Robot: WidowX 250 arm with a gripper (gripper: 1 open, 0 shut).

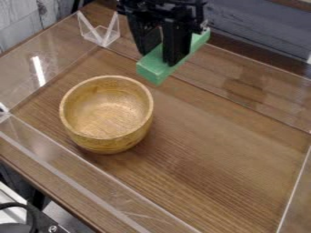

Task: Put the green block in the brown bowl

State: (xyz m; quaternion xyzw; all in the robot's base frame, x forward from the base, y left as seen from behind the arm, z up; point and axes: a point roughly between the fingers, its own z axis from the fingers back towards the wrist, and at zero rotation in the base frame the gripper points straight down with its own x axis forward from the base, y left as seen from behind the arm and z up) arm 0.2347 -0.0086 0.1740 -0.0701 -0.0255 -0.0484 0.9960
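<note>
The green block (162,65) hangs in the air, pinched between the black fingers of my gripper (168,47), which is shut on it and points down. It sits just above and to the right of the brown bowl (107,113), a round tan wooden bowl standing empty on the wooden table. The block's lower end is close over the bowl's far right rim without touching it.
A clear plastic wall (49,182) rings the wooden table (219,155). A small clear folded stand (100,29) sits at the back left. A dark strip runs along the back edge of the table.
</note>
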